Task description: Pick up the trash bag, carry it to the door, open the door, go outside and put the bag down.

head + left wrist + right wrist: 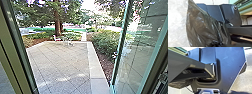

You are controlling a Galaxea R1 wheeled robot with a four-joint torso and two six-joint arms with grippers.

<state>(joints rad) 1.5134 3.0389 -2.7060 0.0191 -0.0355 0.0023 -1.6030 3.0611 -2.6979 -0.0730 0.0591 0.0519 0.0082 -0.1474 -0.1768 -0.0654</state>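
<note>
Trash bag [201, 26]: in the left wrist view it lies close to the camera, in front of the robot's dark plate [213, 11], near a pale green frame [245, 9]. Its brownish-black plastic is thin, glossy and slightly see-through, drawn into long folds and tight creases. I cannot tell how wide the left gripper stands or whether it grips the bag.

In the head view, a glass door [140, 50] with a greenish edge stands open on the right, a metal door frame [18, 50] on the left. Between them stretches rough paving [60, 65], scored by diagonal joints and bordered by a smooth pale strip [96, 67]. Leafy shrubs [106, 41] rise from brown mulch; farther off are a thick tree trunk [57, 22] and pale outdoor furniture [67, 41].

In the right wrist view, crinkled bag plastic shows beyond the jointed bar [179, 68]. The right gripper's opening and hold I cannot tell.
</note>
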